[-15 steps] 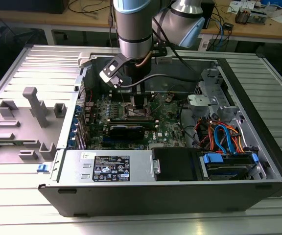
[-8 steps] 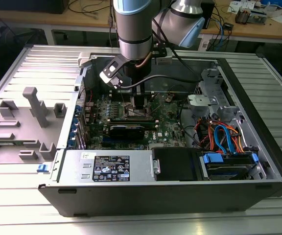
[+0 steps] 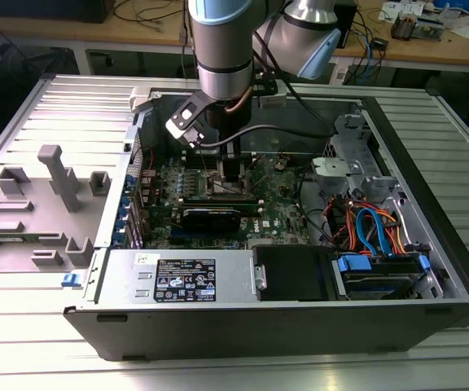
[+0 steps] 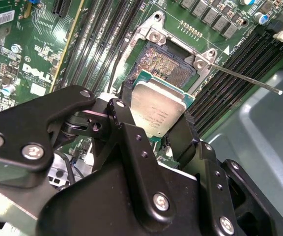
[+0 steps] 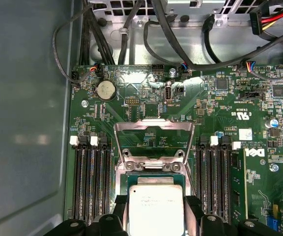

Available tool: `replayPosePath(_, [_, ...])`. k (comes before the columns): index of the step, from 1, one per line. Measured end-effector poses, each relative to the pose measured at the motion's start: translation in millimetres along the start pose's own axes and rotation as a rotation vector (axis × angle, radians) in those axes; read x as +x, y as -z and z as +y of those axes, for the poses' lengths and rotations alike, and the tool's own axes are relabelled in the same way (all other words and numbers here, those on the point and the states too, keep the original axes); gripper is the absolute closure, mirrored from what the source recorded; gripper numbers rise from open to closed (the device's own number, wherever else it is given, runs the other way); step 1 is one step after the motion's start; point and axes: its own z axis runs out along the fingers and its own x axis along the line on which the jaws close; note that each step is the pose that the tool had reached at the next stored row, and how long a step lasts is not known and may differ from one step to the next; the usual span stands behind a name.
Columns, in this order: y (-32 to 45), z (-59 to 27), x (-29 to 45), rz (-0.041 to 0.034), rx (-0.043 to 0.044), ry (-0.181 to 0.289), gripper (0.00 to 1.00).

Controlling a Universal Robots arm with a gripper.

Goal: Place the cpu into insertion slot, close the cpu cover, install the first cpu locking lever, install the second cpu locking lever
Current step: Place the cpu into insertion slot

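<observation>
The claw is clamped on the cpu. Its two black fingers are pressed on two opposite sides of the chip, so the flat silver top and the underside are free and the chip can be set down flat. One cpu is held. It is held just over the insertion slot, a little to one side, and it does not seem to be lying in the slot yet. One slot is seen, set near the middle of the green board, between two groups of long black memory slots. Its dark middle is bare because the cpu cover is swung up and back to make room. One cover is counted, and two silver screws are seen at the slot's rim. One thin metal lever is stuck out to the side, unhooked, so the cover is not pinned down. One round battery is seated near the edge of the board where the cables come in.
</observation>
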Motion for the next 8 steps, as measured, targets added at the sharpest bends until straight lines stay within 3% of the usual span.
replayPosePath(1, [-0.4, -0.1, 0.2, -0.0053, 0.0002, 0.0, 0.46])
replayPosePath(2, [-1.6, -0.3, 0.7, -0.0171, 0.0003, 0.002, 0.46])
replayPosePath(4, [-3.8, -0.7, 2.3, -0.0311, 0.0006, 0.003, 0.46])
replayPosePath(8, [-10.0, -1.5, 3.4, -0.0314, 0.0006, 0.003, 0.46])
